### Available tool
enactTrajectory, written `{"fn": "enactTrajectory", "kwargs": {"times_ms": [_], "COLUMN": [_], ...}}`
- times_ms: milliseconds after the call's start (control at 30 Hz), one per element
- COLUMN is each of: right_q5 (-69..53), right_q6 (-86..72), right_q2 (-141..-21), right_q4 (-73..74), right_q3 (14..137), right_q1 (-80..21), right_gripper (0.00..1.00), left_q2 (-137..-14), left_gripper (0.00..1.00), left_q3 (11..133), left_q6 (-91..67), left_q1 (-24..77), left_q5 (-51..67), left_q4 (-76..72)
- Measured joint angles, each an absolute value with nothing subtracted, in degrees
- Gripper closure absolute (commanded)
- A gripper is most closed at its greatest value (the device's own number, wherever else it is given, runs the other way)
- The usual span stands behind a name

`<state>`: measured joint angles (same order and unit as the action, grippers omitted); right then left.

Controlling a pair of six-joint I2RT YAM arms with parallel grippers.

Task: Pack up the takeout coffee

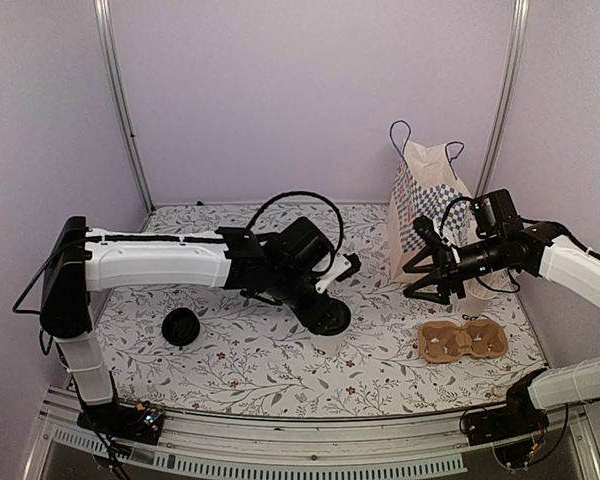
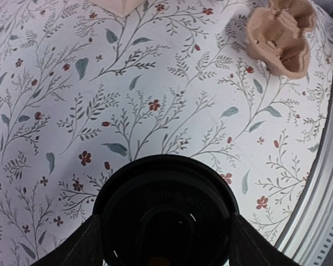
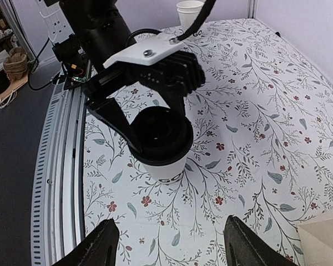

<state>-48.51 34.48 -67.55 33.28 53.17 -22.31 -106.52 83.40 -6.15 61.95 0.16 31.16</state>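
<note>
The packing has barely begun, by my reading: the takeout coffee [image 1: 326,338] stands near the middle of the tabletop [image 1: 260,375] with its black lid [image 3: 160,128] already on, and the left end effector [image 1: 328,318] is clamped around it at lid height. Whether the cup rests on the surface or hangs just above it, I cannot tell. The checkered paper bag [image 1: 427,205] stands upright at the far right, well apart from the cup, and the cardboard cup carrier [image 1: 462,340] lies in front of it with its wells empty. So the carry across and the placing are all left to do. The right end effector [image 1: 427,292] hovers just beside the bag with its fingers apart, holding nothing. The top view alone gives the whole layout, including a black round thing [image 1: 180,327] lying alone to the left. The right wrist view shows the clamp from the side, the fingers pressing the lid rim above the white cup wall, and a second white cup with lettering [image 3: 190,10] at the far edge, which the top view does not show. The left wrist view looks straight down on the lid and shows the carrier's hollow wells closer up
</note>
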Motion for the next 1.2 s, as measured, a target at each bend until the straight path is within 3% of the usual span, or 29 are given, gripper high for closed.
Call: {"fn": "enactTrajectory", "kwargs": {"times_ms": [400,733,1200], "right_q5": [-48.25,-44.82,-34.09], "right_q6": [34.52,33.50,32.01], "right_q2": [-66.85,-66.85,-72.47], "right_q4": [32.91,33.01,36.01], "right_q3": [52.42,53.82,73.93], "right_q1": [-22.09,-22.06,-22.06], "right_gripper": [0.32,0.32,0.32], "left_q2": [-105.25,-119.02,-128.66], "left_gripper": [0.43,0.43,0.43], "left_q3": [87.55,103.66,116.09], "left_q6": [-7.55,-6.57,-5.15], "left_q1": [44.14,35.64,32.60], "left_q5": [-5.78,-8.19,-6.52], "left_q4": [32.27,31.31,34.15]}}
